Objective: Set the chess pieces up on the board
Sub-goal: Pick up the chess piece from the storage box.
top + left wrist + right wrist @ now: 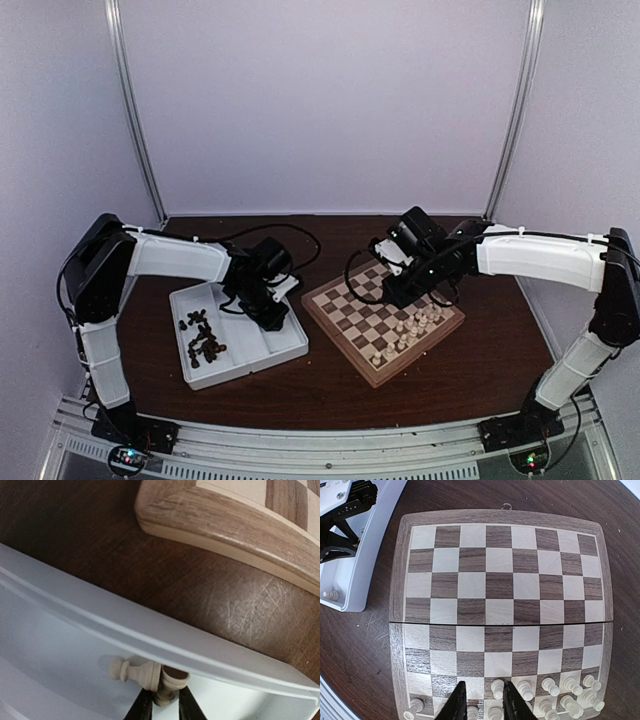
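Being straddled by left gripper, jaws narrow, grip unclear: cream piece. Over the board, right gripper is being held part-open.

No writing, number, brand or sign can be read in any view. The board's rim shows only plain wood grain. Left of the board, the tray is plain white. The lit parts at the counter's near edge are too small to read.
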Robot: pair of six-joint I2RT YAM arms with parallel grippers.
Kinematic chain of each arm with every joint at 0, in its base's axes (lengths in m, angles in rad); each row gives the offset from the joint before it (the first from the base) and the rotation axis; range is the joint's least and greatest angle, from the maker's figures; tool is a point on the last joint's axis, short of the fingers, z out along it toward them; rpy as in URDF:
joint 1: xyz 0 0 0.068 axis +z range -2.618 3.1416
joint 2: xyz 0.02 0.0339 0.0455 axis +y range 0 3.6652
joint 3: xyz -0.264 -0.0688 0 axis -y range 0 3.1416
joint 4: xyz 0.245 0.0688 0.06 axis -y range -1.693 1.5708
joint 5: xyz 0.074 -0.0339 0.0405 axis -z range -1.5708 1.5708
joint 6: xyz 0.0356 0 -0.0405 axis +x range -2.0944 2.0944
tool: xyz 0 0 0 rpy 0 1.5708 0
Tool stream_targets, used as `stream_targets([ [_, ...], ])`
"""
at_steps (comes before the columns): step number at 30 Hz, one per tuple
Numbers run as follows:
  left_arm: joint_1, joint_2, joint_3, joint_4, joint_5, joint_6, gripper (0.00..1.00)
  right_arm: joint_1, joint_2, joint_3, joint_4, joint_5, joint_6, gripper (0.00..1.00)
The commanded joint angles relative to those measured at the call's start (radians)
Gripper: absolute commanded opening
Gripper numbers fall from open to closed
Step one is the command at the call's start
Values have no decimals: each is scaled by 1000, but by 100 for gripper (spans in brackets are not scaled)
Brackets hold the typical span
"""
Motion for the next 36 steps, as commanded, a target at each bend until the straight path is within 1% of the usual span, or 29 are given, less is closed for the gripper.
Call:
stream_targets([
  [1,9,23,21,2,6,12,18,-5,-31,-7,8,-14,5,25],
  [5,8,38,34,1,16,18,13,-5,-32,-10,12,-19,8,25],
  [7,8,43,36,1,46,23,15,-5,-34,-11,12,-18,8,25],
  [9,8,40,29,17,105,33,18,-4,-35,-11,13,-19,7,25],
  [12,8,27,10,60,173,35,18,-6,-35,-10,14,-18,5,25],
  [14,8,29,8,70,180,34,18,-5,-35,-10,14,-20,5,25],
  [17,8,47,15,75,180,32,14,-5,-36,-8,13,-22,4,24],
  [19,8,55,19,73,177,25,7,-5,-36,-7,11,-23,3,23],
  [21,8,48,17,73,168,16,3,-5,-39,-5,9,-23,4,23],
  [26,8,-10,-13,90,140,-6,1,-6,-47,-7,19,-37,7,23],
  [30,8,-84,-65,128,123,-35,0,-3,-56,-11,60,-104,15,23],
  [36,16,-174,-131,157,140,-69,0,3,-66,-53,200,-253,46,25],
])
